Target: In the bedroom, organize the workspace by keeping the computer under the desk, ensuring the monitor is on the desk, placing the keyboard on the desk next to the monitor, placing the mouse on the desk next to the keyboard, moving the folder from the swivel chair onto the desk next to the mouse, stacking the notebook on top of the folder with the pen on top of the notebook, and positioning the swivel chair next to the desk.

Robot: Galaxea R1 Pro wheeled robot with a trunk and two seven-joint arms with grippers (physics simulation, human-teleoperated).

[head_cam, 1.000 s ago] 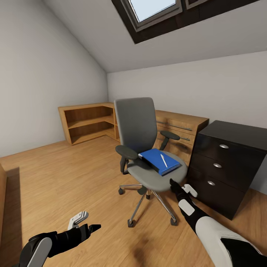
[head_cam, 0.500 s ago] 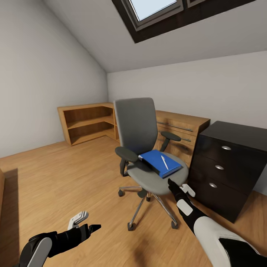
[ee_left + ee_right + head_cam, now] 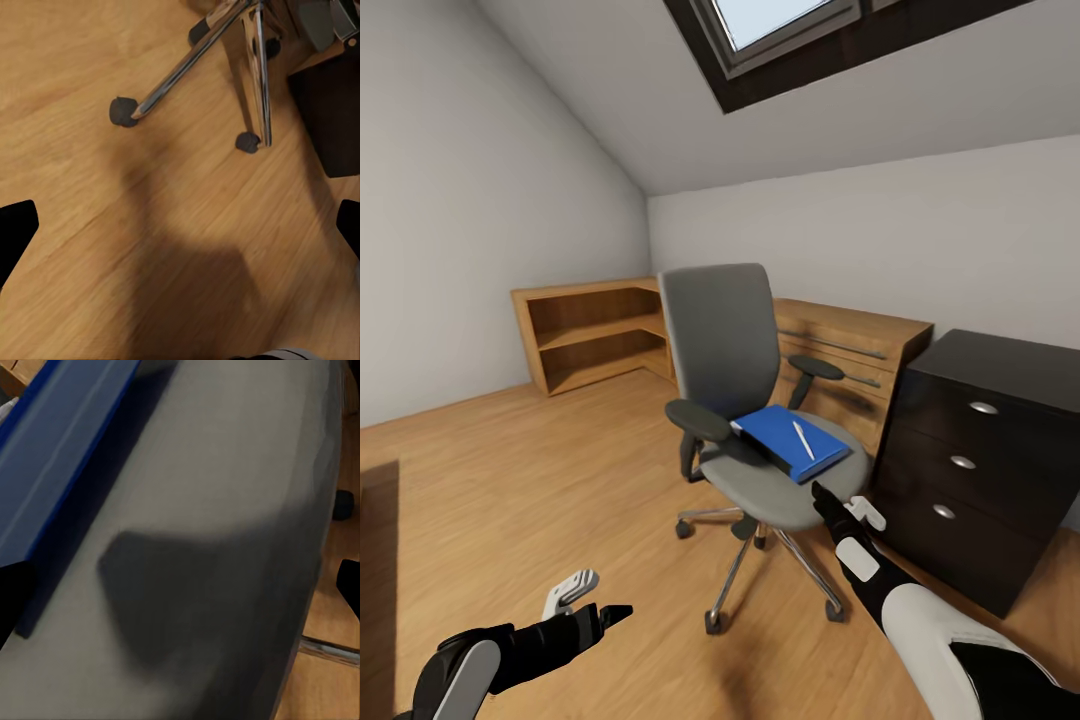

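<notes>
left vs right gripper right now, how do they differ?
The left gripper hangs low over bare wood floor, clear of the swivel chair; the right gripper is raised to the front edge of the chair's seat, near the blue folder. The left wrist view looks down at the chair's castors, the right wrist view at the seat and folder edge. Both are open and hold nothing.

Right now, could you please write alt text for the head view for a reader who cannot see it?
A grey padded swivel chair stands on a light wood floor, with a bright blue flat folder on its seat and a thin white pen on top. The right gripper reaches toward the seat's front edge, beside a black three-drawer unit; the left gripper hangs low over the floor.
</notes>
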